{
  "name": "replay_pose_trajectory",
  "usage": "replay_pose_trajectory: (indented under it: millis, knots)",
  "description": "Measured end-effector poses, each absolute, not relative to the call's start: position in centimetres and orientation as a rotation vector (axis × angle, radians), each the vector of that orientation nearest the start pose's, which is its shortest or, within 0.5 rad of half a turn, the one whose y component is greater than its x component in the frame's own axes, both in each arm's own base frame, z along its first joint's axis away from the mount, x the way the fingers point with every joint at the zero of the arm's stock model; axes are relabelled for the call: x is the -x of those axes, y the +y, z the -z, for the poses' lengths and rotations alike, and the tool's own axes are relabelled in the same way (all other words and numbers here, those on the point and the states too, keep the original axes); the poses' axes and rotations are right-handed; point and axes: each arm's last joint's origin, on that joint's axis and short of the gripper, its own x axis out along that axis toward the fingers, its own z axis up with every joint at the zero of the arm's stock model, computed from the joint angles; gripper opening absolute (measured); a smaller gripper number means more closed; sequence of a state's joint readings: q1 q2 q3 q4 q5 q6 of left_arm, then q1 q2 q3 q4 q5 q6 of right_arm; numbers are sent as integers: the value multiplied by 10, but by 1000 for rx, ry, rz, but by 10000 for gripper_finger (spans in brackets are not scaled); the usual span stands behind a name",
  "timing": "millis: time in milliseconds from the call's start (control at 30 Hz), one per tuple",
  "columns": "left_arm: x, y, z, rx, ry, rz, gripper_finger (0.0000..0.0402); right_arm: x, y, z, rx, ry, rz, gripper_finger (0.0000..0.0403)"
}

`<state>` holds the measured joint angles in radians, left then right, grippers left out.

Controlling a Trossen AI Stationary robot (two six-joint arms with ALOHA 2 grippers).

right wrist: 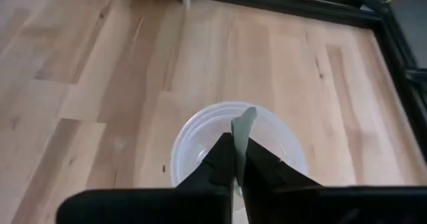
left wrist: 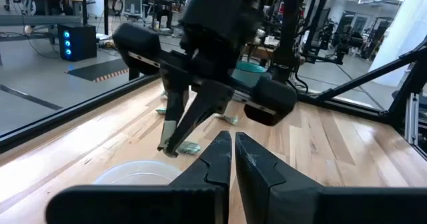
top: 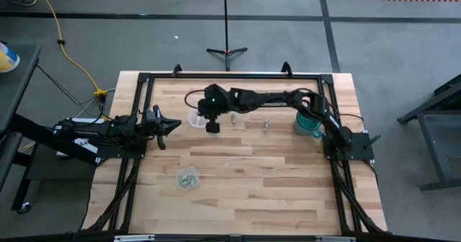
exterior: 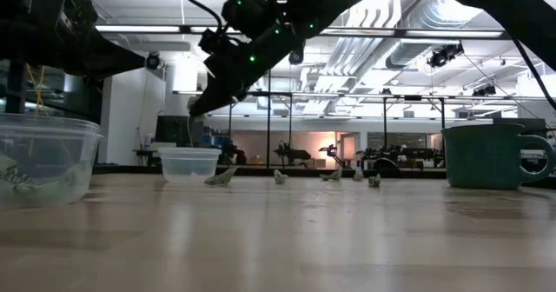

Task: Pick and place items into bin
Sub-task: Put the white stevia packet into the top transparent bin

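Right gripper (right wrist: 235,159), low centre of the right wrist view: fingers pinched narrow on one item (right wrist: 243,127), a thin pale green-grey sliver with a dull metallic look, standing up between the tips. Directly behind it is the clear cup (right wrist: 200,134), round, thin-walled, translucent plastic, open mouth facing the camera. The piece sits over the cup's mouth; height above it cannot be told from here.

High view, centre: same cup (top: 196,117) just left of the right gripper (top: 212,125). Left gripper (top: 171,124) waits at left of centre, fingers near together and holding nothing, pointing toward the cup.

Risks, as judged:
- Piece is light and flat; it may cling to a finger pad on release, or flutter and land outside the rim.
- Cup is light and unanchored; a finger brushing the rim could tip or slide it.

Farther off: loose items (top: 266,124) lie on the table (top: 288,191) right of centre. A second clear cup (top: 189,178), lower centre-left, holds pieces. Teal mug (top: 308,124), opaque and handled, at right. The tabletop is pale wood planks with a smooth, slightly glossy finish.
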<state>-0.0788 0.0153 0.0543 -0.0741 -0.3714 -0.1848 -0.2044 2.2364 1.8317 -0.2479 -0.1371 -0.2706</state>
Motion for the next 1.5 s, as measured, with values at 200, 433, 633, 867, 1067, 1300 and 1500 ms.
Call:
replay_pose_trajectory:
  millis: [200,433,633,867,1067,1300,1500]
  knots:
    - [-94,3,-174,176,7,-295,56,-499,-100,-213,131,619,-76,27]
    - [-94,3,-174,176,7,-295,56,-500,-101,-213,153,629,-15,119]
    - [-94,3,-174,175,8,-295,56,-488,-97,-200,96,793,-109,166]
    - [-94,3,-174,176,7,-295,56,-472,-81,-186,34,996,-242,162]
    - [-94,3,-174,176,8,-295,56,-474,-71,-161,147,946,-183,163]
    - [-94,3,-174,176,8,-295,56,-470,-71,-142,168,930,-130,158]
    - [-94,3,-174,176,8,-295,56,-465,-70,-131,163,931,-115,153]
